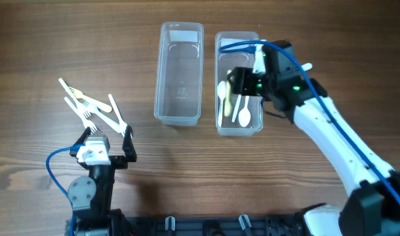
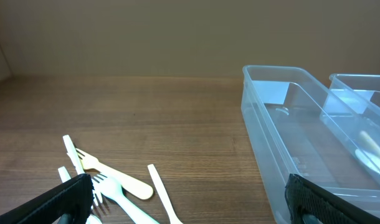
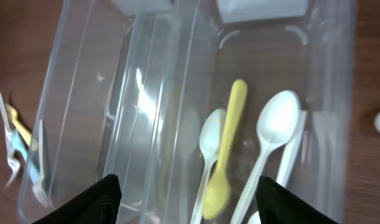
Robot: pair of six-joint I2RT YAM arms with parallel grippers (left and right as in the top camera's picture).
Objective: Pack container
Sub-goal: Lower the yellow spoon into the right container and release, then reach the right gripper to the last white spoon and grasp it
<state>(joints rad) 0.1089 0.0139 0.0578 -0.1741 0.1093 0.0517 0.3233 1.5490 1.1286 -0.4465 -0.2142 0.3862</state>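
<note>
Two clear plastic containers stand side by side at the back: the left one (image 1: 179, 72) has nothing in it, the right one (image 1: 221, 121) holds a yellow spoon (image 3: 224, 155) and white spoons (image 3: 271, 149). My right gripper (image 1: 242, 82) hovers open and empty over the right container. Several white and yellow forks and utensils (image 1: 92, 108) lie on the table at the left. My left gripper (image 1: 108, 147) is open and empty just in front of them; the forks (image 2: 112, 186) show between its fingers.
A small white object (image 1: 307, 66) lies right of the right container. The wooden table (image 1: 42, 39) stretches around the containers. The left container's wall (image 2: 265, 143) stands close to the left gripper's right finger.
</note>
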